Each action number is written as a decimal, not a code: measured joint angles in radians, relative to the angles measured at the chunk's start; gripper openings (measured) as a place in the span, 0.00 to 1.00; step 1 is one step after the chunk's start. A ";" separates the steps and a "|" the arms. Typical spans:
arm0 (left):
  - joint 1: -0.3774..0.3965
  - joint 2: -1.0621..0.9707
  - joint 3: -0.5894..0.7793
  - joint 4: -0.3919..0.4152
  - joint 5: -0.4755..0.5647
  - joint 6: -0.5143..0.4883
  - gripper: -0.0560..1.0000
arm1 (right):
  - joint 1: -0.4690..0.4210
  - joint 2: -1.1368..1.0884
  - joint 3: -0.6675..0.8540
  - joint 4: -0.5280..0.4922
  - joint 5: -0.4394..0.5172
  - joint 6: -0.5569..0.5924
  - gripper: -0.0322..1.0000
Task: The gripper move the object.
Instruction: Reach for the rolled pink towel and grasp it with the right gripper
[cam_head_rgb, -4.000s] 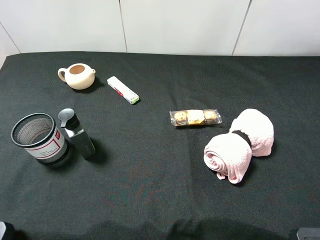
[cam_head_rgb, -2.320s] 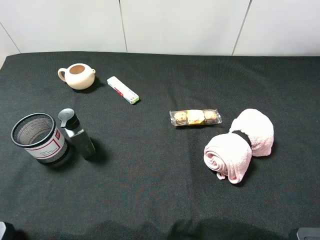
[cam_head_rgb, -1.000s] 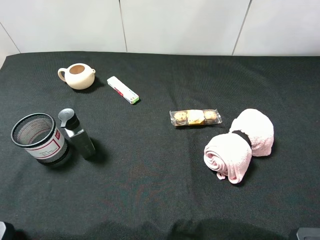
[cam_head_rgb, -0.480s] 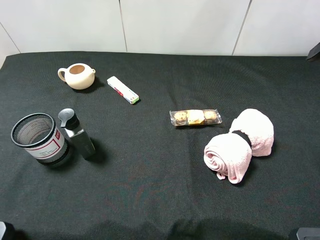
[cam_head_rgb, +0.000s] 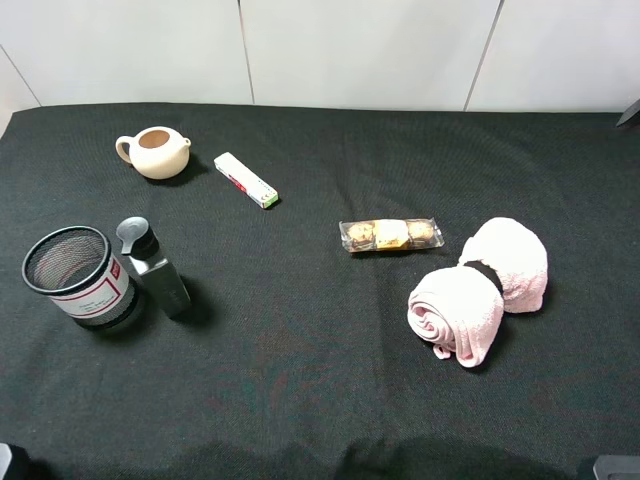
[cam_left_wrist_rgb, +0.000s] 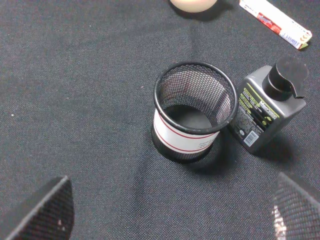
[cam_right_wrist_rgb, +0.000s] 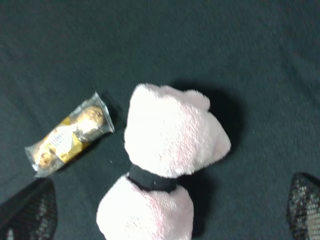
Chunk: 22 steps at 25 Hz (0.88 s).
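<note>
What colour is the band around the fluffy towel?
Black. The band squeezing the pink towel shows best in the right wrist view.

- Towel roll (cam_head_rgb: 478, 290): pale pink; its band (cam_head_rgb: 483, 272) is black.
- Tablecloth (cam_head_rgb: 320, 390): black, fine weave.
- Teapot (cam_head_rgb: 155, 152): cream, brown inside.
- Mesh pen cup (cam_head_rgb: 76, 277): black mesh, white label, red stripe.
- Bottle (cam_head_rgb: 158, 272): grey, black cap.
- Small box (cam_head_rgb: 246, 180): white, red print, green end.
- Cookie packet (cam_head_rgb: 391, 235): clear wrap, golden-brown contents.
- My right fingers (cam_right_wrist_rgb: 27, 212): black, dotted texture.
</note>
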 joint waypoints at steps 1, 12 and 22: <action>0.000 0.000 0.000 0.000 0.000 0.000 0.84 | 0.000 0.011 0.000 0.001 0.014 0.008 0.70; 0.000 0.000 0.000 0.000 0.000 0.000 0.84 | 0.068 0.153 -0.003 0.023 0.094 0.119 0.70; 0.000 0.000 0.000 0.000 0.000 0.000 0.84 | 0.220 0.246 -0.003 -0.053 0.064 0.240 0.70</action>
